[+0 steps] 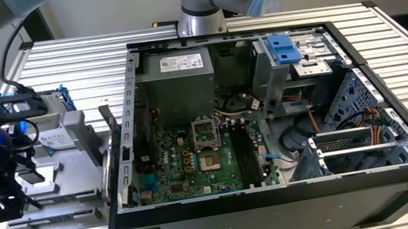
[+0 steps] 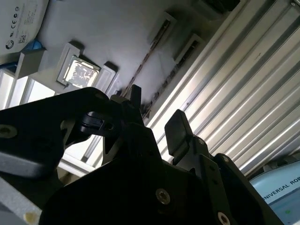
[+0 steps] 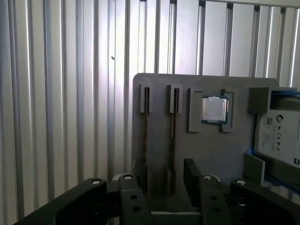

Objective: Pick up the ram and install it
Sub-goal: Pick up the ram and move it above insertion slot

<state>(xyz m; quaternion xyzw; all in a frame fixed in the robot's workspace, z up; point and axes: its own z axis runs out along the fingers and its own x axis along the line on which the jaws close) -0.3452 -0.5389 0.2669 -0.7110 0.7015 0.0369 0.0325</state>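
Our black gripper [image 3: 161, 182] has its jaws apart; between them we see the thin dark ram [image 3: 172, 124] on edge, pointing straight away, slotted in a matte grey tray [image 3: 158, 136].

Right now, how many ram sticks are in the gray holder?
2. Both stand on edge in side-by-side slots of the gray holder: one ram stick next to the processor, the other beyond it.

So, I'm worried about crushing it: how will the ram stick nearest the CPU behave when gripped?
Probably stiff and light: that ram stick is a thin flat board standing on edge in the grey holder's slot. It could tilt or slip as the open gripper closes on its narrow body. Being so thin, it is likely fragile; gentle pressure seems wise.
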